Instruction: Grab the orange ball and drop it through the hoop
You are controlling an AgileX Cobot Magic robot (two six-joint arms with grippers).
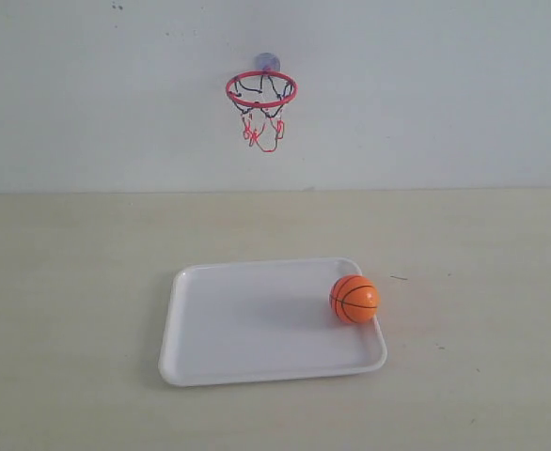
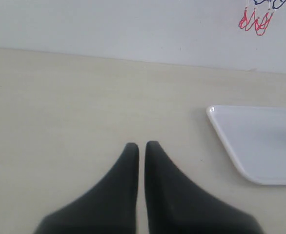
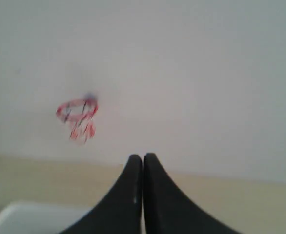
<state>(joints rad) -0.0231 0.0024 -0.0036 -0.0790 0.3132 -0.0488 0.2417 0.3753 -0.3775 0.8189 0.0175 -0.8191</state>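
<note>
Nearest, the left gripper (image 2: 142,145) and the right gripper (image 3: 142,156) each show black fingertips pressed together with nothing between them; neither arm appears in the exterior view. White tray (image 1: 257,324) lies flat on the pale wooden table (image 1: 69,282). The orange ball (image 1: 354,299) rests on the tray against its right rim, toward the far corner. Farthest, the hoop (image 1: 260,89), a red ring with a red and black net, hangs by a suction cup on the white wall (image 1: 445,94), well above the table. Handling, as judged: the ball is probably light and slightly yielding, smooth, and free to roll at a nudge; take it from above across its widest girth, fingers set parallel to the rim so neither strikes it
</note>
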